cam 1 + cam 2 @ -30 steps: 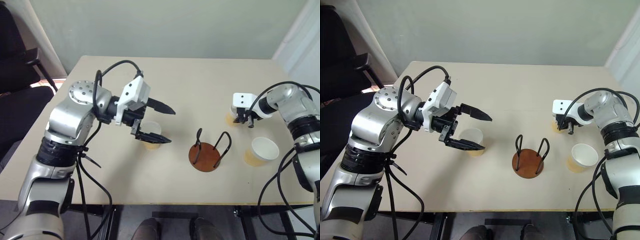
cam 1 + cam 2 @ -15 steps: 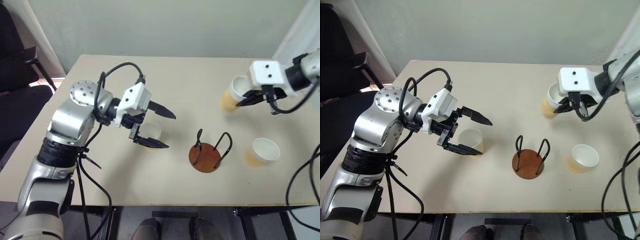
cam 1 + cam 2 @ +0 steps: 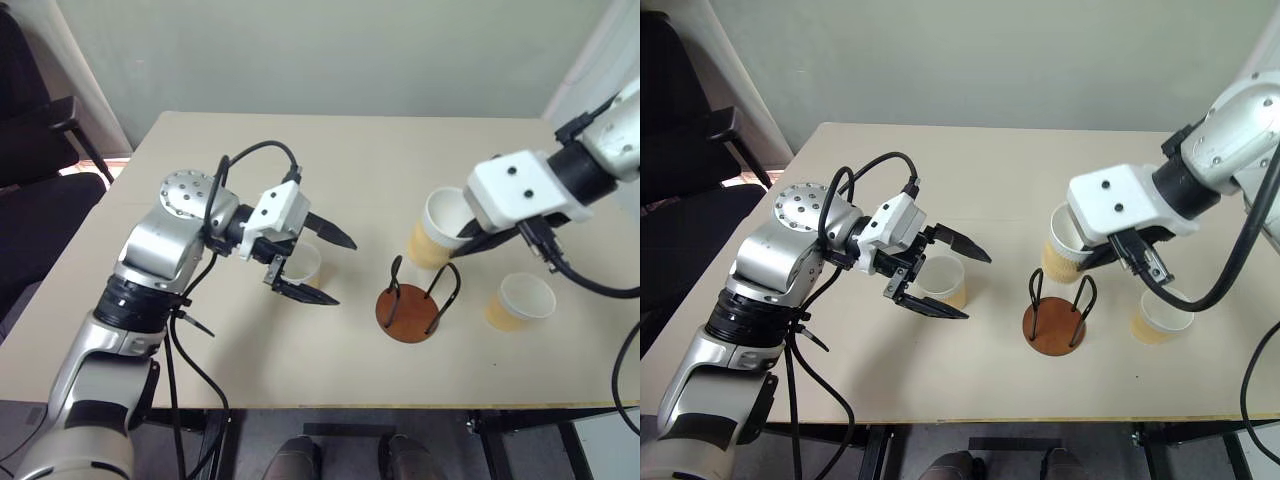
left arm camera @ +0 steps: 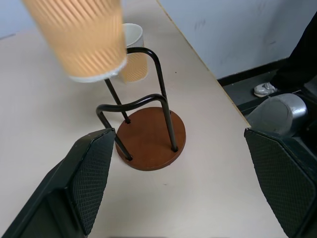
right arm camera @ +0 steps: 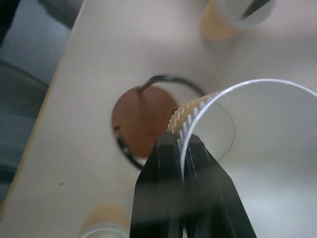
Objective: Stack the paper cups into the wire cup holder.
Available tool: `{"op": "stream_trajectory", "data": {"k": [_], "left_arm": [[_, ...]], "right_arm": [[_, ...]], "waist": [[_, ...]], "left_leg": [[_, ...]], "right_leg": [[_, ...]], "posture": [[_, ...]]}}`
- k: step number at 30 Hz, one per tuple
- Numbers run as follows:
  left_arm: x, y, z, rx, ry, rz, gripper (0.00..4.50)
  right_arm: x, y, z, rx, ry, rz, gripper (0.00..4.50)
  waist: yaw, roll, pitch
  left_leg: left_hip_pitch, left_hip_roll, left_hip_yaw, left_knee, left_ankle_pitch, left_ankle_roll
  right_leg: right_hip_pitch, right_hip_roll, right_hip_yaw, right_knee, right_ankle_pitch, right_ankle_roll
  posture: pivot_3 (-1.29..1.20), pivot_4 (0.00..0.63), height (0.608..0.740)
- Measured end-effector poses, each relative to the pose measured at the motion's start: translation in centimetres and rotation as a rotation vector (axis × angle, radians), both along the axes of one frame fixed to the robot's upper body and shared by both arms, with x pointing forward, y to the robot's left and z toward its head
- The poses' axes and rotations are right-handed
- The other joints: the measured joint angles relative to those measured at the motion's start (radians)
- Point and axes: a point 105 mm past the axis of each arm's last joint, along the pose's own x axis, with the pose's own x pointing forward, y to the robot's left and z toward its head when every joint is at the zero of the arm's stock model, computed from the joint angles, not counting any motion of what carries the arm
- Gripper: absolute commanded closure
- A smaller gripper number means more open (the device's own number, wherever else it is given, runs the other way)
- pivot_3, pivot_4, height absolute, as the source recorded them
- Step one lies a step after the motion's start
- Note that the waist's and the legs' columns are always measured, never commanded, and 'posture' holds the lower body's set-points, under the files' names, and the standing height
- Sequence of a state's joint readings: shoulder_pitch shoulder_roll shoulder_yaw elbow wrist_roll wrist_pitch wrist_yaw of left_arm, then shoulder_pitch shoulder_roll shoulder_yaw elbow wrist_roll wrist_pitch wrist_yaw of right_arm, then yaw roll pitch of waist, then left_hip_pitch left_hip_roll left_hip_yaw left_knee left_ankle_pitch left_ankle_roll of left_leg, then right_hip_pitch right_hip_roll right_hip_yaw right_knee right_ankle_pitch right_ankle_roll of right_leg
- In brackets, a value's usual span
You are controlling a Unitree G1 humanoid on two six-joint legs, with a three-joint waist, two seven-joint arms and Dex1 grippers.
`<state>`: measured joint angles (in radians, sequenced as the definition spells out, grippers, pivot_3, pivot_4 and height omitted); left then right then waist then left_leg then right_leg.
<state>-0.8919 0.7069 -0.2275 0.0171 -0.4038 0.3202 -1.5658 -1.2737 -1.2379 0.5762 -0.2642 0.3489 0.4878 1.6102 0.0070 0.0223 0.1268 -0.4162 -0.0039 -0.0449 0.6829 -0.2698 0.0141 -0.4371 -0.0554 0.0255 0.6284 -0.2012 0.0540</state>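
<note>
The held paper cup (image 3: 1062, 243) hangs in the air above and just behind the wire cup holder (image 3: 1056, 318), mouth up. Its long axis is tilted, with the narrow bottom leaning toward the holder's loops. The holder stands upright on the table (image 3: 330, 150), its two black wire loops rising from the reddish-brown disc base. A second paper cup (image 3: 943, 281) stands upright, mouth up, between the fingers of the left gripper (image 3: 951, 276). A third cup (image 3: 522, 303) stands upright on the table on the holder's right.

In the right eye view the right arm's white housing covers part of the held cup's rim. The second cup's lower wall is hidden behind the left gripper's lower finger.

The right gripper (image 5: 182, 148) is clenched on the held cup's rim, one finger inside and one outside. The left gripper's jaws are spread wide, straddling the second cup without visible contact.
</note>
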Motion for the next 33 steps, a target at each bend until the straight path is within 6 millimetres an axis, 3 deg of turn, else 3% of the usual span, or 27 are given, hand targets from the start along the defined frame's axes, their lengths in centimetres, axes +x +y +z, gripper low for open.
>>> {"op": "stream_trajectory", "data": {"k": [5, 13, 17, 24, 28, 33], "left_arm": [[0.1, 0.2, 0.0, 0.004, -0.007, 0.005, 0.0], [0.4, 0.3, -0.2, 0.009, -0.014, 0.015, 0.0], [0.4, 0.3, -0.2, 0.01, -0.021, 0.016, 0.0], [0.7, 0.6, -0.5, 0.026, -0.029, 0.047, 0.0], [1.4, 1.4, -0.4, 0.061, -0.071, 0.116, 0.0], [1.7, 3.9, 0.1, 0.201, -0.166, 0.232, 0.0]], "right_arm": [[-0.6, -0.2, -0.7, -0.019, 0.019, 0.012, 4.47], [-0.5, 0.2, -3.6, -0.068, 0.06, 0.057, 4.47], [0.4, 0.0, -4.2, -0.098, 0.018, 0.057, 3.57], [1.1, 0.2, -5.1, -0.078, 0.026, 0.036, 1.05], [1.2, 0.2, -4.3, 0.008, 0.038, -0.033, 1.05], [0.9, 0.2, -1.2, 0.208, 0.079, -0.135, 1.05]], "waist": [[0.0, 0.0, 0.0], [0.0, 0.0, 0.0], [-0.001, 0.0, 0.0], [-0.002, 0.0, 0.0], [-0.002, 0.0, 0.0], [-0.004, 0.0, 0.0]], "left_leg": [[0.0, 0.0, 0.0, -0.001, 0.0, 0.0], [0.0, 0.0, -0.001, 0.001, 0.0, 0.0], [0.0, 0.0, 0.0, 0.001, 0.0, 0.0], [-0.001, 0.0, 0.0, 0.001, 0.0, 0.0], [-0.001, 0.0, 0.0, 0.001, 0.0, 0.0], [-0.001, 0.0, 0.0, 0.0, 0.0, 0.0]], "right_leg": [[0.0, 0.0, 0.0, -0.001, 0.0, 0.0], [0.0, 0.0, 0.0, 0.001, 0.0, 0.001], [0.0, 0.0, 0.0, 0.001, 0.001, 0.001], [0.0, 0.0, -0.001, 0.0, 0.001, 0.001], [0.0, 0.0, -0.001, 0.0, 0.001, 0.001], [-0.001, 0.0, 0.0, -0.001, 0.0, 0.0]], "posture": [[0.0, 0.15, 0.74], [0.0, 0.15, 0.74], [0.0, 0.15, 0.74], [0.0, 0.15, 0.74], [0.0, 0.15, 0.74], [0.0, 0.15, 0.74]]}}
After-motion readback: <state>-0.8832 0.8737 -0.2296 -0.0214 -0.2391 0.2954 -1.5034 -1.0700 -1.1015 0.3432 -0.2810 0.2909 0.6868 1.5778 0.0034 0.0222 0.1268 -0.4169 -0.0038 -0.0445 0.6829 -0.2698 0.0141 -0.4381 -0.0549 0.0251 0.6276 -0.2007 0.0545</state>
